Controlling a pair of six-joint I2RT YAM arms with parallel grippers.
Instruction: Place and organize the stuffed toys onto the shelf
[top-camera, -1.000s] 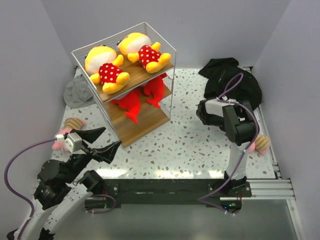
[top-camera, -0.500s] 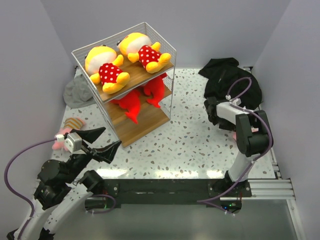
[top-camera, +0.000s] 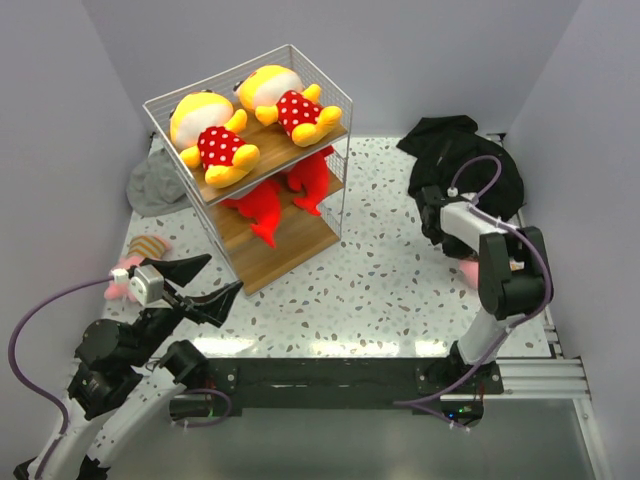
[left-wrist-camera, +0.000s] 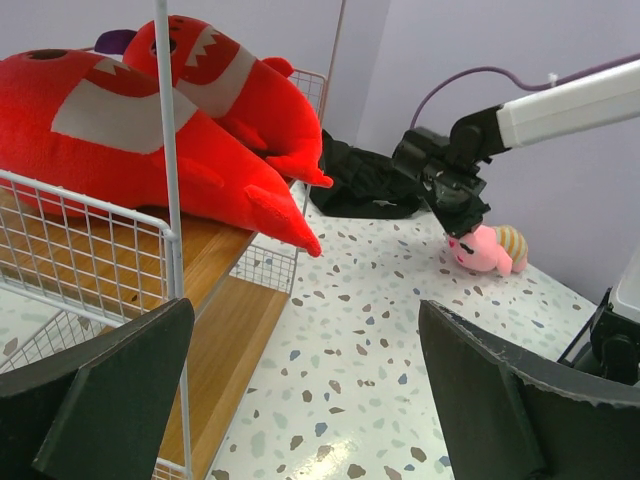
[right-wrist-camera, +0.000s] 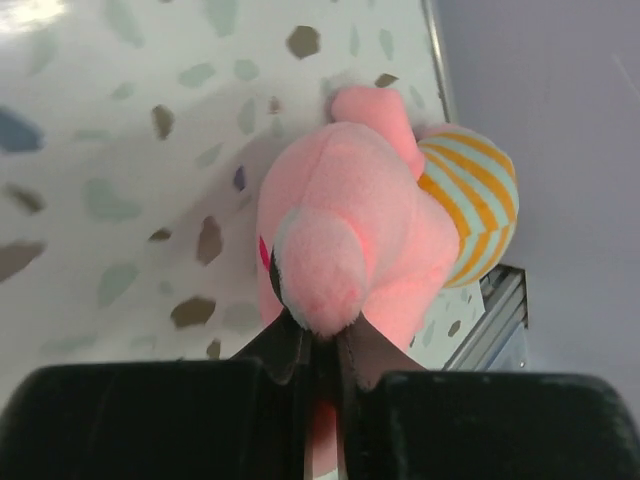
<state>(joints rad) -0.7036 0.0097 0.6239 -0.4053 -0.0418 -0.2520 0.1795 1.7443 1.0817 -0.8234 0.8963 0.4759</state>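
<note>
Swung outward from mid-table, the right arm is now shown bent over the right edge of the tabletop (top-camera: 370, 285), where half a second earlier it already was. The right gripper (left-wrist-camera: 462, 225) is seen lowered onto the pink toy (right-wrist-camera: 350, 230) lying there. Its fingers are pressed almost together, with a sliver of pink plush caught between them, so a pinch on the toy is judged to have been made. The toy itself is not yet lifted from the table.

At the near left corner, the left gripper (top-camera: 222, 275) is held spread wide and carries nothing, unchanged across the frames. A second pink toy (top-camera: 147, 246) is left lying by the left edge, just beyond it.

Farther back, the shelf (top-camera: 285, 245) is seen toward the far left corner. Two yellow dolls (top-camera: 215, 140) are laid on its top board and two red sharks (top-camera: 262, 208) on its middle board, while its bottom board is bare. A grey hat (top-camera: 155, 185) lies behind the shelf, and a black cloth (top-camera: 460, 160) is heaped at the far right corner.

Four toys are thus shelved and two remain. The change is judged to mark the start of the fifth transfer.
</note>
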